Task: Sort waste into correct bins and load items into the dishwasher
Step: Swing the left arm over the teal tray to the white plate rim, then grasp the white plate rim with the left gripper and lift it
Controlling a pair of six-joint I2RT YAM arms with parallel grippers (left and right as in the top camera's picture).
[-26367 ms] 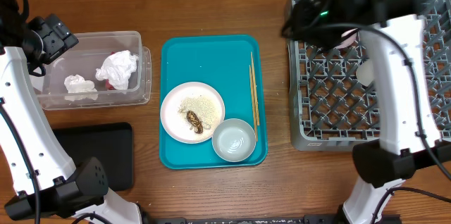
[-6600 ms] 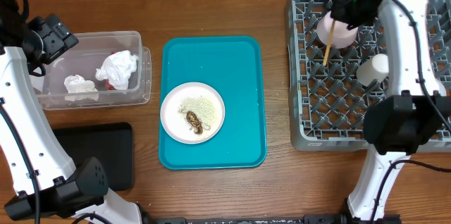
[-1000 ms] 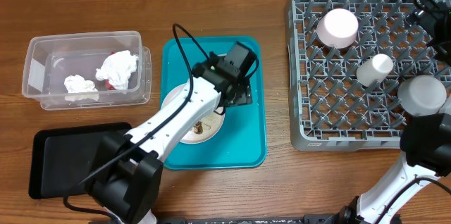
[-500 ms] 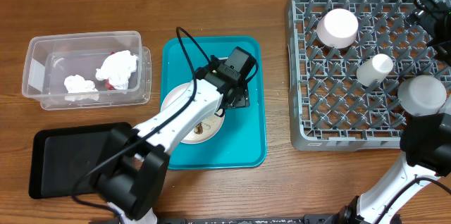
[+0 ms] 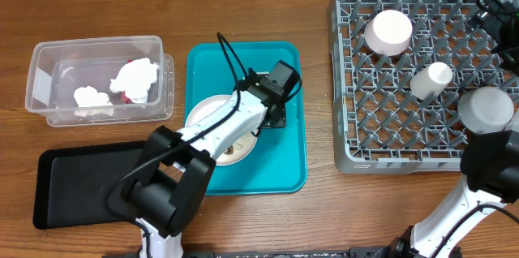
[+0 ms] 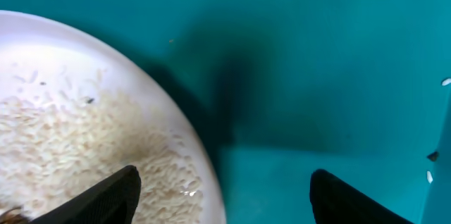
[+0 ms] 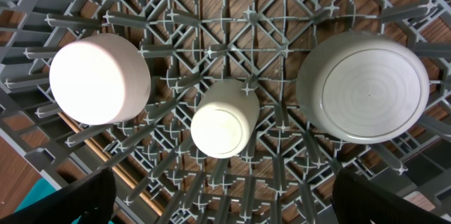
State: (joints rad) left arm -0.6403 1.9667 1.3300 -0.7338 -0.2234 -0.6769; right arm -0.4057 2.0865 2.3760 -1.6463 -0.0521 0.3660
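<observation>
1. Left gripper (image 6: 225, 197): we see the fingers (image 6: 106, 194) spread wide with nothing held. One tip is over the rice (image 6: 77, 146), the other over bare teal tray (image 6: 317, 69), so they straddle the plate's right rim.
2. The plate (image 6: 91, 62) sits on the teal tray, with rice covering its middle. Overhead, a small brown scrap (image 5: 230, 150) shows on the plate just below the left arm. A couple of loose grains (image 6: 430, 176) lie on the tray at the right edge of the wrist view.
3. Right gripper (image 7: 232, 199): the fingers are wide apart and empty, hanging above the dish rack (image 7: 232, 13) and well clear of its contents.
4. Under the right gripper, three items are upside down on the pegs:
   - the small pink bowl (image 7: 99, 79) at left
   - the white cup (image 7: 222, 125) in the middle
   - the larger whitish bowl (image 7: 366, 94) at right
5. The chopsticks (image 7: 120, 166) look to be lying in the lattice just below the pink bowl. They are partly hidden by the pegs.
6. Further out, the clear tub (image 5: 49, 55) is left of the teal tray. It holds two crumpled tissues (image 5: 135, 75) with the red wrapper (image 5: 120, 92) peeking out between them.
7. The black tray (image 5: 81, 185) lies in front of the tub, at the base of the left arm.
</observation>
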